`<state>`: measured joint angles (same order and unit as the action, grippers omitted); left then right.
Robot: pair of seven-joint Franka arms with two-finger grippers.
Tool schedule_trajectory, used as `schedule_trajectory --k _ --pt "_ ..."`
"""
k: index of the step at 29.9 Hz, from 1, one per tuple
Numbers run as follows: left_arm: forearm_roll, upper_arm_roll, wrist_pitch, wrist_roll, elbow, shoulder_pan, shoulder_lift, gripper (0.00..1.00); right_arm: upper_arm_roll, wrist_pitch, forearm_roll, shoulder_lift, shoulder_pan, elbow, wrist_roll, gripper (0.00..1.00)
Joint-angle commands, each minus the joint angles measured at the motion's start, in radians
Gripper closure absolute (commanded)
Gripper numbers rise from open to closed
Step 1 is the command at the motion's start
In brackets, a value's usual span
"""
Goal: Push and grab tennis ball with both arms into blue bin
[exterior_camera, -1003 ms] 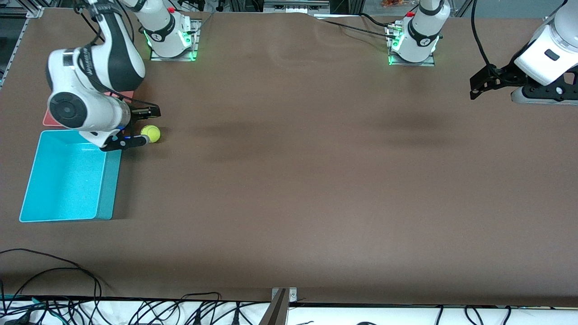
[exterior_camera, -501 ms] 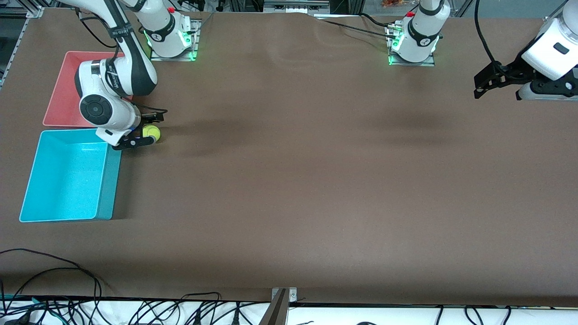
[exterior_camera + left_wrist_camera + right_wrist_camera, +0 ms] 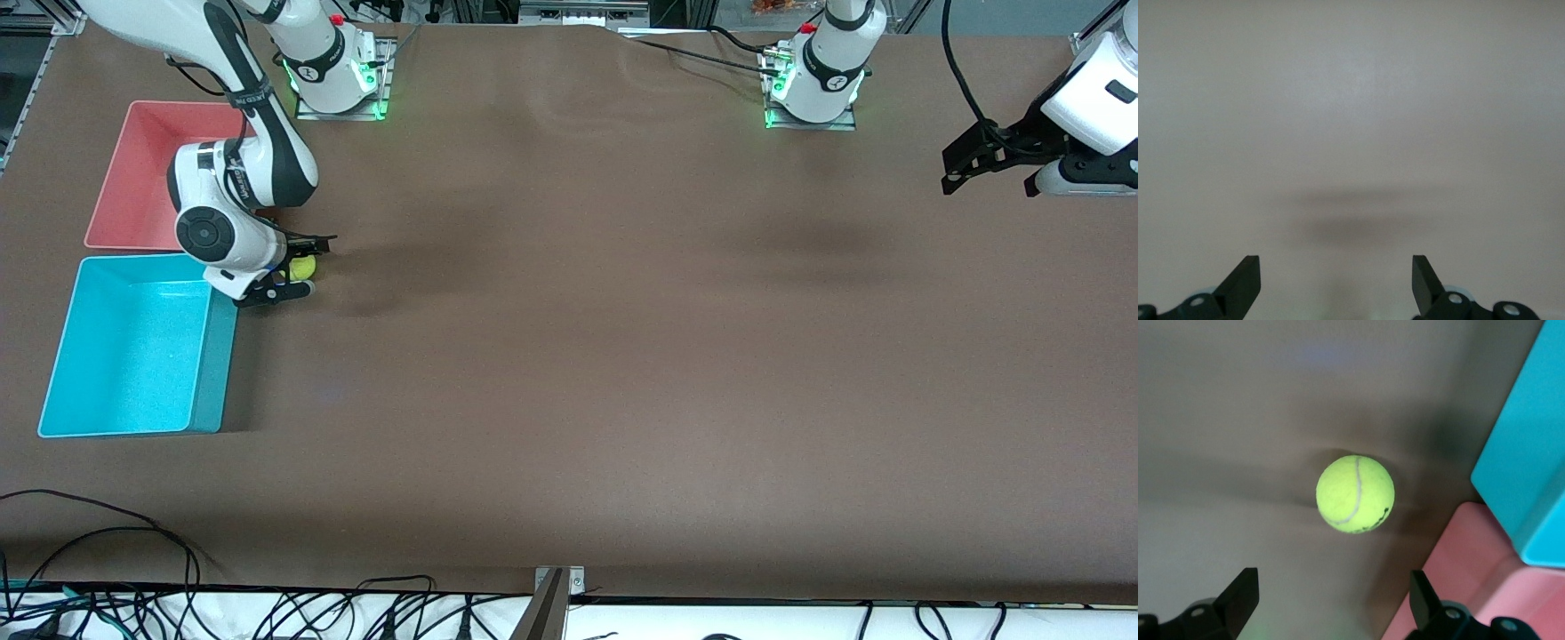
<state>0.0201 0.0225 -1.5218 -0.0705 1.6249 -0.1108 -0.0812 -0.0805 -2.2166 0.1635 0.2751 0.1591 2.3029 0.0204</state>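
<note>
The blue bin (image 3: 133, 351) lies nearest the front camera at the right arm's end of the brown table (image 3: 622, 356), its floor bare; just farther from that camera than the bin's corner, the tennis ball (image 3: 302, 267) sits on the table surface, close beside the bin and outside it; the right gripper (image 3: 293, 265) is still above the ball, its black fingers not yet down around it, and in the right wrist view the ball (image 3: 1355, 494) lies on the table ahead of the two spread fingertips (image 3: 1238, 597), with clear gaps on both sides, so the jaws are released and nothing is grasped; that same view shows a corner of the blue bin (image 3: 1531, 460) and a piece of the pink-red bin (image 3: 1451, 567) near the ball; the pink-red bin (image 3: 133, 178) lies just farther from the front camera than the blue one, partly covered by the right arm (image 3: 240, 169); the left gripper (image 3: 969, 160) hangs over the left arm's end of the table, well apart from the ball, waiting; the left wrist view shows its fingers (image 3: 1245, 283) held wide apart over bare table.
</note>
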Motion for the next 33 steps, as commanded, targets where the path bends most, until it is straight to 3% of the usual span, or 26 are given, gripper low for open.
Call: schedule_trajectory --k 1,3,5,7,10,15,22,29,33 --pt "-0.02 -0.006 0.023 -0.005 -0.037 0.006 0.015 0.0 -0.004 -0.046 0.018 0.026 -0.007 0.004 0.01 0.0" --pt "-0.029 -0.006 0.023 -0.005 -0.039 0.008 0.015 0.0 -0.018 -0.063 0.018 0.036 -0.007 0.004 0.01 0.0" --pt "-0.043 -0.004 0.023 -0.006 -0.039 0.009 0.015 0.0 -0.021 -0.068 0.019 0.042 -0.007 0.003 0.012 0.07" --pt "-0.045 -0.004 0.023 -0.006 -0.037 0.01 0.015 0.0 -0.021 -0.068 0.019 0.042 -0.007 0.004 0.012 0.17" --pt "-0.045 -0.004 0.023 -0.005 -0.037 0.011 0.015 0.0 -0.021 -0.068 0.019 0.046 -0.007 0.004 0.012 0.41" --pt "-0.045 -0.004 0.023 -0.005 -0.036 0.011 0.015 0.0 -0.019 -0.029 0.016 0.044 -0.003 -0.025 0.039 0.66" --pt "-0.046 -0.004 0.023 -0.005 -0.036 0.023 0.015 0.0 -0.018 0.112 0.011 0.041 -0.004 -0.12 0.039 0.69" --pt "-0.058 -0.004 0.023 -0.005 -0.037 0.025 0.015 0.0 -0.024 0.346 0.008 0.033 -0.009 -0.299 0.147 0.68" --pt "-0.058 -0.004 0.023 -0.005 -0.037 0.025 0.014 0.0 -0.073 0.367 0.014 0.032 -0.023 -0.347 0.245 0.68"
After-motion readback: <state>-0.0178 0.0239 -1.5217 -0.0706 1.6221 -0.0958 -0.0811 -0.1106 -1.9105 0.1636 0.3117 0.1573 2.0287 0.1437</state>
